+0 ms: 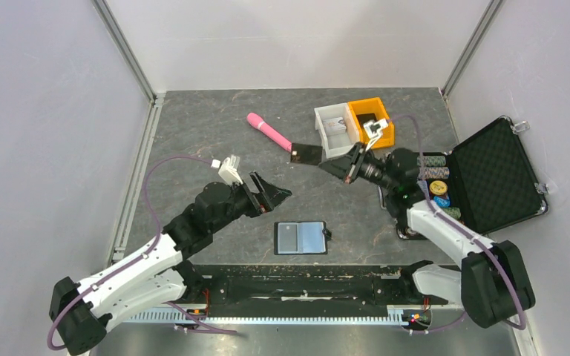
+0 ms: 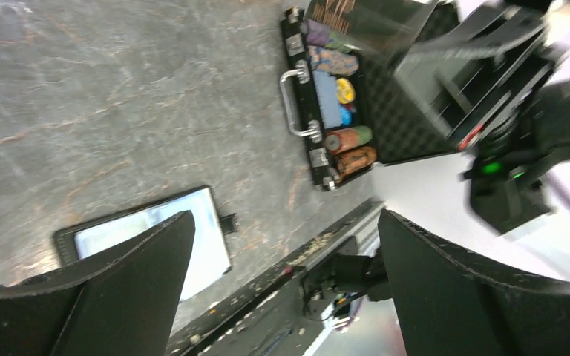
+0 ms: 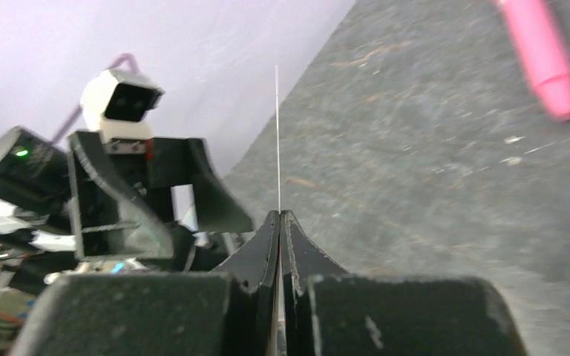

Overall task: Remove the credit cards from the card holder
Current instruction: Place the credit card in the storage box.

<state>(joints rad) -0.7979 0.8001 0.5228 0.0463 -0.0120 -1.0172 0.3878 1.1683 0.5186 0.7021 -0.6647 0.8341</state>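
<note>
Top view: the card holder (image 1: 300,238) lies open on the table (image 1: 215,126), touched by neither arm. The left gripper (image 1: 273,191) hangs near it with jaws apart. The right gripper (image 1: 330,166) is clamped on a dark card (image 1: 306,153) beside a pink stick (image 1: 269,131)

Left wrist: the holder's glossy panel lies beneath the spread fingers (image 2: 119,289). Only here is the briefcase handle (image 2: 294,104) seen

Right wrist: the card shows edge-on, a thin line between closed fingers (image 3: 263,245)

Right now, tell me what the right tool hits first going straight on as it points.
Likely the left wall: the right tool is shut on a thin card, whose edge would touch first. The pink pen and the left tool lie off to either side.
</note>
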